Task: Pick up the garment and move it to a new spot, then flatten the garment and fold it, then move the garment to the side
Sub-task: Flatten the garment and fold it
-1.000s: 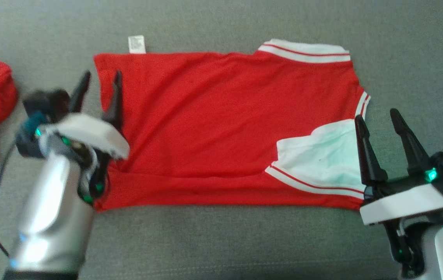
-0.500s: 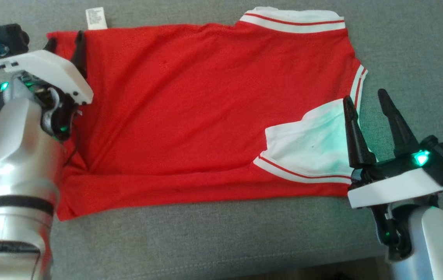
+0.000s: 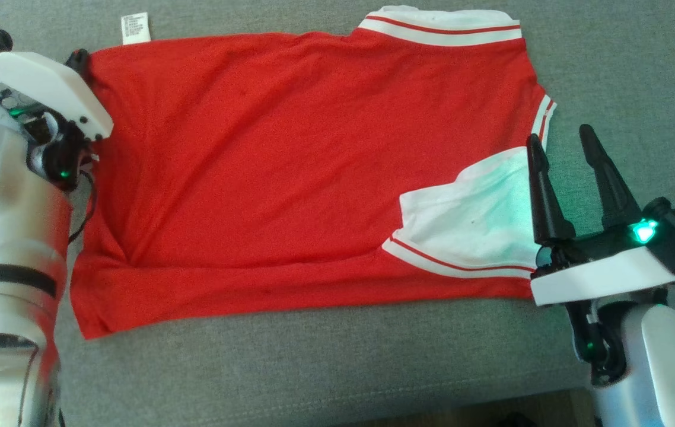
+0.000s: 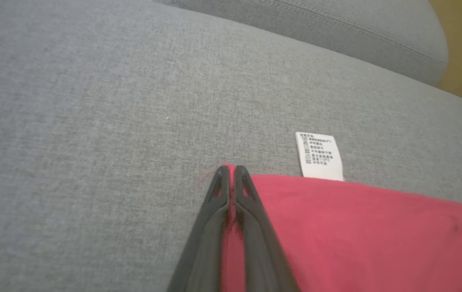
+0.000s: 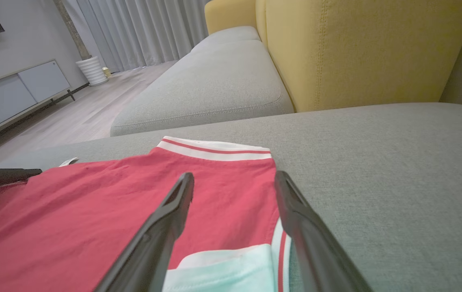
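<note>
L jaws tight on garment (image 4: 357, 227), wrist view

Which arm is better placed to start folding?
Left. The left end effector is shut on a corner of the garment beside the label; the right end effector hangs open near the white sleeve, holding nothing.

A grey sofa seat (image 5: 377, 142) stretched below a yellow backrest (image 5: 357, 52); beyond, pale curtains (image 5: 133, 28), a white pot (image 5: 91, 69) and a low cabinet (image 5: 20, 89) lined the wooden floor (image 5: 93, 113).
</note>
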Controlling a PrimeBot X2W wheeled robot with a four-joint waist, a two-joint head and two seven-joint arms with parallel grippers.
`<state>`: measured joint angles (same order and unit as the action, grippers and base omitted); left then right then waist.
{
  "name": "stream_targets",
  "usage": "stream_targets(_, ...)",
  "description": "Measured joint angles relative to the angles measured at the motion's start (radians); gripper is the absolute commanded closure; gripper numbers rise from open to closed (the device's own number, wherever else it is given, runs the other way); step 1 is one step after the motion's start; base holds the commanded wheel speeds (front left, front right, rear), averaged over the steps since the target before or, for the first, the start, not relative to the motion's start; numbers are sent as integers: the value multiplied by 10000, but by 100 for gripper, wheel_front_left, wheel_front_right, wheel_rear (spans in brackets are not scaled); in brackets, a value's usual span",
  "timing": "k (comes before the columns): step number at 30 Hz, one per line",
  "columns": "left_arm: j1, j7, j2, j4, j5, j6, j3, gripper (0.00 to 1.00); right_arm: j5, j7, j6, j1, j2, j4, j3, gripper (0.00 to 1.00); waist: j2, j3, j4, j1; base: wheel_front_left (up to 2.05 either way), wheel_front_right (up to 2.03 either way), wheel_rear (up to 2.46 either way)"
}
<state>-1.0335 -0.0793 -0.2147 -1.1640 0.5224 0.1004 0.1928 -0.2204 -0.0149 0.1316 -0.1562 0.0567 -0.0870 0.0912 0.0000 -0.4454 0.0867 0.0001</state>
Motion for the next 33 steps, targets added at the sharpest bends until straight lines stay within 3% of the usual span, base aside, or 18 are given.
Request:
stream_targets(8, 55, 1421, 136, -61, -10, 155, 261, 100, -90, 40, 0, -73, -23, 150, -301, 0, 0, 147, -168, 0, 0, 0, 0)
stream_targets(12, 39, 1996, 228, -59, -81, 198, 376, 100, -196, 165, 0, -816, 128, 587, -598, 0, 0, 180, -277, 0, 0, 0, 0)
stream_targets(20, -182, 2357, 639, -209, -94, 230, 658, 100, -915, 742, 0, -3659, 1206, 2932, -882, 0, 0, 64, -686, 0, 0, 0, 0)
stream_targets(27, -593, 2581, 1193, -320, -90, 240, 963, 100, -1427, 1352, 0, -6095, 1791, 5808, 320, 0, 0, -221, -1219, 0, 0, 0, 0)
stream_targets(33, -597, 2673, 1438, -414, 77, 242, 1227, 100, -1852, 2257, 0, -6822, 2084, 7588, 1737, 0, 0, -338, -1570, 0, 0, 0, 0)
